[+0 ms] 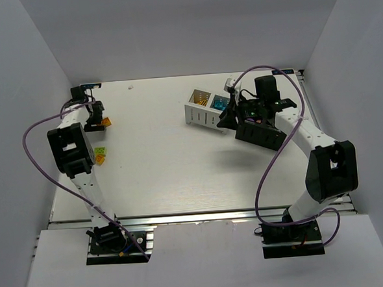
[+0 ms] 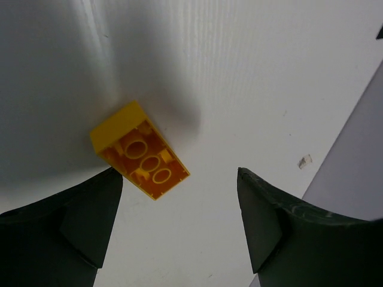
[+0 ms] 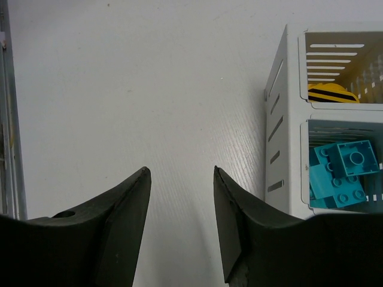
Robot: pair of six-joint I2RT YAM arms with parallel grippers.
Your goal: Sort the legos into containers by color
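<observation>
Plainly, the next move turns on how the orange brick [image 2: 140, 152] lies to the left gripper [image 2: 178, 176]. That gripper hangs over the table [image 1: 180, 177] with its jaws spread wide and nothing between them. The brick is not centred in the gap: in the left wrist view it sits up and left of the midline, just beyond the tip of the finger [image 2: 90, 209] on that side, and well clear of the other. It rests with its hollow underside turned to the camera. Its long axis runs on a slant, upper left to lower right in that view, neither square to the line between the fingers nor along it. I judge that the gripper must shift toward the brick and turn at the wrist until it faces the two long sides before closing.

Measured from the white container [image 1: 203, 113], the brick is well apart, far to the left across the table, and the left arm is much the nearer. The right gripper [image 3: 182, 173] stands just beside the white container, at its slotted side, jaws partly apart and empty. In the container, cyan legos [image 3: 341, 170] fill one compartment and an orange piece [image 3: 332, 94] shows in the other, which I take to be where this brick belongs
</observation>
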